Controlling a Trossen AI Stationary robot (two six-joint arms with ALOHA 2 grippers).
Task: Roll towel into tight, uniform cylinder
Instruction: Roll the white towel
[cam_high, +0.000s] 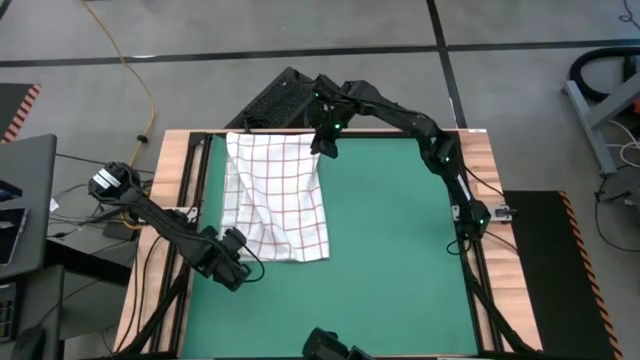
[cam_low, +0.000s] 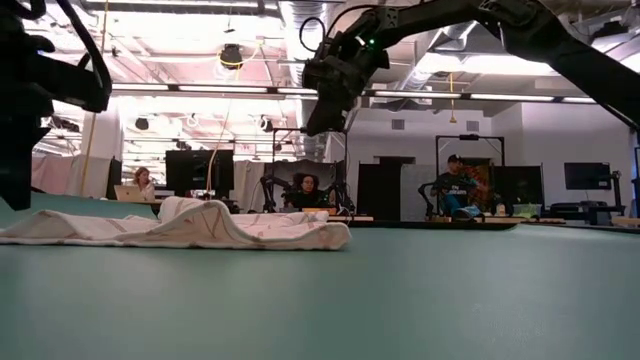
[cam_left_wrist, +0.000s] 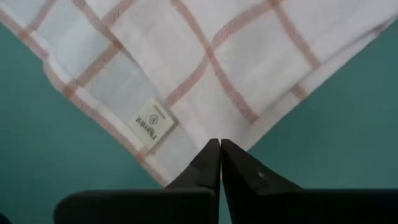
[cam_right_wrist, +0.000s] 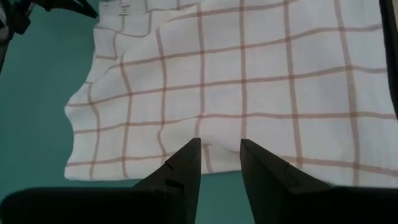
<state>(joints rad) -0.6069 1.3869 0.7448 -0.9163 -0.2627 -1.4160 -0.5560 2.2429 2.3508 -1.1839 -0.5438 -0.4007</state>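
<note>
Cloth this thin will be light, limp and quick to bunch, so the towel (cam_high: 273, 195) cannot be pushed into a roll from one point; my judgement is that it wants a pinch at each end of one short edge, both corners turned over together so the roll starts even. It lies spread but rumpled on the left half of the green mat (cam_high: 390, 250), one short edge at the far rim of the table, the other toward the near side; the low view shows soft ridges standing up along it, which would need smoothing for a tight roll. The left gripper (cam_left_wrist: 220, 149) hovers over the near corner by the sewn label (cam_left_wrist: 149, 119), its fingers pressed together with nothing between them. The right gripper (cam_right_wrist: 219, 149) hangs above the far edge, fingers apart and holding nothing, clear of the cloth in the low view. No roll has begun.
</note>
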